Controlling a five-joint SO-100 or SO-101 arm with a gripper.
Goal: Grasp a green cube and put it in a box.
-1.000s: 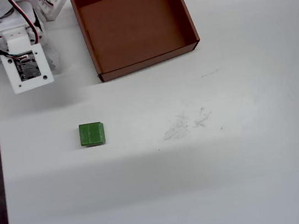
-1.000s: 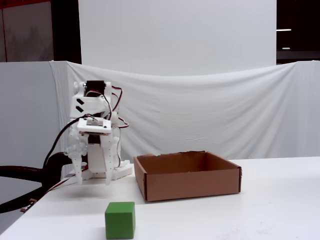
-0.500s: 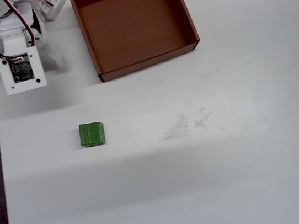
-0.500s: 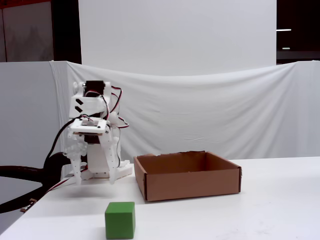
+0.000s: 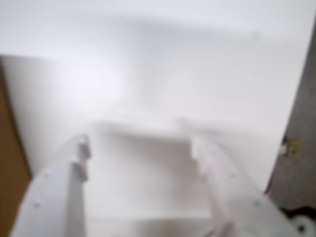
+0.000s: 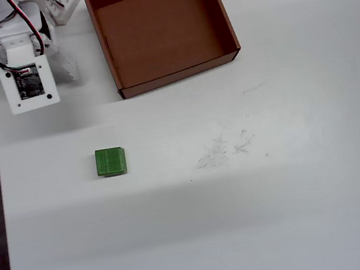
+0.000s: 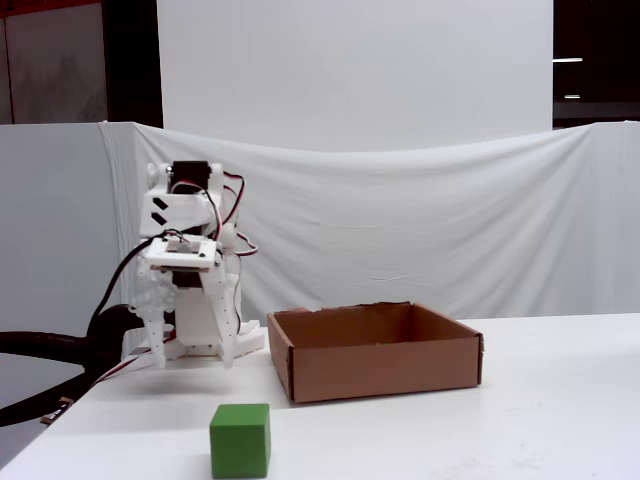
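Nothing done yet: green cube (image 6: 110, 161) sits on the table near the empty cardboard box (image 6: 226, 29); gripper (image 5: 140, 148) spread apart, holding nothing.

white table (image 6: 278, 215) | green cube (image 6: 110, 161) | box (image 6: 216, 9) | arm base (image 7: 190, 345)

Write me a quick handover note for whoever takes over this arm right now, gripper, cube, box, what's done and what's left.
Gripper: open and empty, folded back near the arm's base, hanging over bare table in the wrist view.
Green cube: on the table, untouched, apart from the box, nearer the table's front edge in the overhead view.
Box: empty, upright, beside the arm's base.
Done: nothing yet.
Left: reach to the cube, grasp it, carry it over the box wall, release inside.
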